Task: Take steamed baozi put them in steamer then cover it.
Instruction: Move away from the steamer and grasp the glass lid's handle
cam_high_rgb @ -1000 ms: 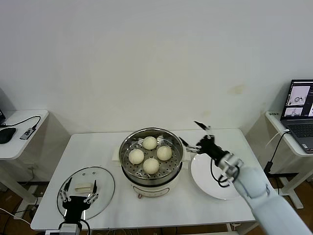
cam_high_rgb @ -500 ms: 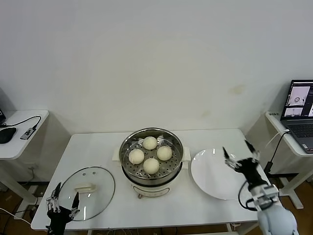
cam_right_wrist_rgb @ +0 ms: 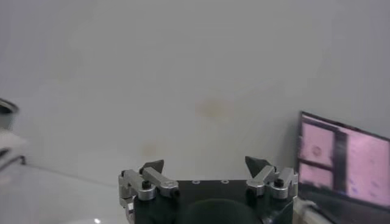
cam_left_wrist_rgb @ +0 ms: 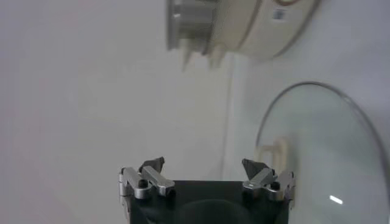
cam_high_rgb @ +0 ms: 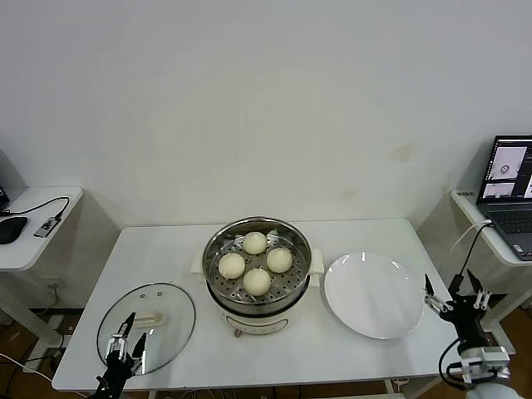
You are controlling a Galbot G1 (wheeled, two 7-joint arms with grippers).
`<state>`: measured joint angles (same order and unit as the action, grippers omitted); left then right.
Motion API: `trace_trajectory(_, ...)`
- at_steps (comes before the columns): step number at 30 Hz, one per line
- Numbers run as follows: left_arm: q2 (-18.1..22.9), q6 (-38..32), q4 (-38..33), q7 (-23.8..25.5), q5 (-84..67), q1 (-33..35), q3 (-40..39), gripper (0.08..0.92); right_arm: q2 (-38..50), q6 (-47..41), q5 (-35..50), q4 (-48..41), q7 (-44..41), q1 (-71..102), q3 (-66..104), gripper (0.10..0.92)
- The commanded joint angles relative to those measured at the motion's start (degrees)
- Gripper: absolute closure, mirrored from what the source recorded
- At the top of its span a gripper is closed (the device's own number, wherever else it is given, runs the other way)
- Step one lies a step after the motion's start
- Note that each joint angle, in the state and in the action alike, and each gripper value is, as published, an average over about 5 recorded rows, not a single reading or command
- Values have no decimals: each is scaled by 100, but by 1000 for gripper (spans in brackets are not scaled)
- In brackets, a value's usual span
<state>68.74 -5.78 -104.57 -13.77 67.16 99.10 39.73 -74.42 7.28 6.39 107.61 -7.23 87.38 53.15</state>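
Four steamed baozi (cam_high_rgb: 256, 262) sit on the perforated tray inside the steamer (cam_high_rgb: 258, 273), which stands uncovered at the middle of the white table (cam_high_rgb: 191, 249). The cover (cam_high_rgb: 146, 327) lies flat on the table near its front left corner, well apart from the pot. The left gripper (cam_high_rgb: 126, 341) hangs over the cover's near edge, fingers spread wide and holding nothing — its wrist view shows the cream handle (cam_left_wrist_rgb: 272, 157) and the glass rim close by, plus the steamer's white base (cam_left_wrist_rgb: 259, 27) farther off. The right gripper (cam_high_rgb: 456, 296) is past the table's right edge, beside the empty white plate (cam_high_rgb: 372, 294), also wide open — its wrist view takes in the wall, a laptop screen (cam_right_wrist_rgb: 344, 164), some of the table top and the steamer's edge.
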Motion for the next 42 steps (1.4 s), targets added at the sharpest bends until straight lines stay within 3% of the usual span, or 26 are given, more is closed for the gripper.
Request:
trace_trajectory(1, -141, -73, 974, 65, 654, -784, -170, 177, -153, 66, -156, -27, 101, 285, 328, 203)
trace_trajectory(21, -544, 29, 1459, 178, 523, -1522, -380, 177, -366, 125, -420, -26, 103, 413, 302, 203)
trace_trajectory(42, -614, 148, 1892, 312, 235, -2143, -619, 193, -447, 67, -687, -214, 86, 340, 143, 203)
